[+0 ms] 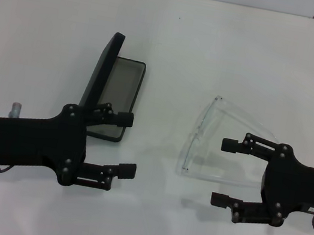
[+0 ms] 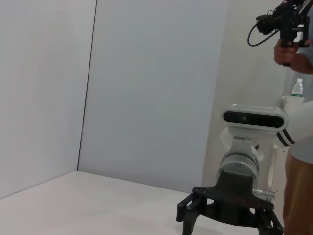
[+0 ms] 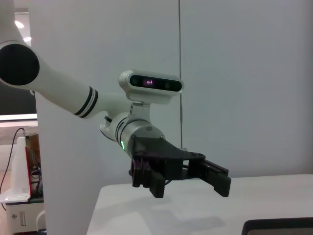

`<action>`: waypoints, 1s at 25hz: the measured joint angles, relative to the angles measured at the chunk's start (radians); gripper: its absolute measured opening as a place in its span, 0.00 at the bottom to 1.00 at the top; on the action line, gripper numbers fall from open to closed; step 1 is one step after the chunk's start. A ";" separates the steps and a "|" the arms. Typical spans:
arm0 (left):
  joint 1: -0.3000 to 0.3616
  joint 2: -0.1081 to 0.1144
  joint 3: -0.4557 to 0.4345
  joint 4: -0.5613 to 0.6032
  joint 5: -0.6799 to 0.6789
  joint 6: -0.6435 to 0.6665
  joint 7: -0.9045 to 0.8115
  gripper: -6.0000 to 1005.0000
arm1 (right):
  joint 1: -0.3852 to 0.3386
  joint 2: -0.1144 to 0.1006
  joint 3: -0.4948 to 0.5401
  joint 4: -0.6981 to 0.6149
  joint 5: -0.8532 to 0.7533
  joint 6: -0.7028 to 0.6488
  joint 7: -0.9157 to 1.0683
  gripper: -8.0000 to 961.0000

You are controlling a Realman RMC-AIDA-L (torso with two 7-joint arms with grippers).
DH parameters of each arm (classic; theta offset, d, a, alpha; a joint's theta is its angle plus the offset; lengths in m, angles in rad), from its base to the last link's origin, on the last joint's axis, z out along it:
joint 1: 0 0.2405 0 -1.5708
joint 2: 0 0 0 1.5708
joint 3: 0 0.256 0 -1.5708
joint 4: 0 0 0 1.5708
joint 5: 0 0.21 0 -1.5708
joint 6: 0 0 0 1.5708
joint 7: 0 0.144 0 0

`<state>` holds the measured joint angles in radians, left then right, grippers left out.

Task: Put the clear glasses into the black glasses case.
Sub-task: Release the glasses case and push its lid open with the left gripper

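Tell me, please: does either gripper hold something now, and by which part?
Nothing is held. Left gripper and right gripper are open; clear glasses lie free.

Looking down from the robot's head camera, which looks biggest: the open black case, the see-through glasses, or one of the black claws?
1. The left gripper or right gripper, open: biggest, being nearer the camera.
2. The clear wraparound plastic glasses and the open matte black glasses case look about equal; I won't rank them.
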<state>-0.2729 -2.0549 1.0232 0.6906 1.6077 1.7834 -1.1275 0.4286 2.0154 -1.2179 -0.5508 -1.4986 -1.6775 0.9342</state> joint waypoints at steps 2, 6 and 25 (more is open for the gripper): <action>0.000 0.000 0.000 0.000 0.000 -0.003 0.001 0.88 | 0.000 0.001 0.000 0.001 0.001 0.001 0.000 0.90; -0.001 0.000 -0.001 0.000 -0.001 -0.008 0.007 0.88 | -0.001 0.002 0.000 0.004 0.005 0.001 0.000 0.90; -0.056 -0.010 -0.182 0.158 -0.182 -0.020 -0.550 0.87 | -0.009 0.010 0.000 0.007 0.012 0.002 0.015 0.90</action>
<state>-0.3289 -2.0654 0.8409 0.8490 1.4261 1.7635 -1.6779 0.4193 2.0256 -1.2180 -0.5440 -1.4867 -1.6758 0.9494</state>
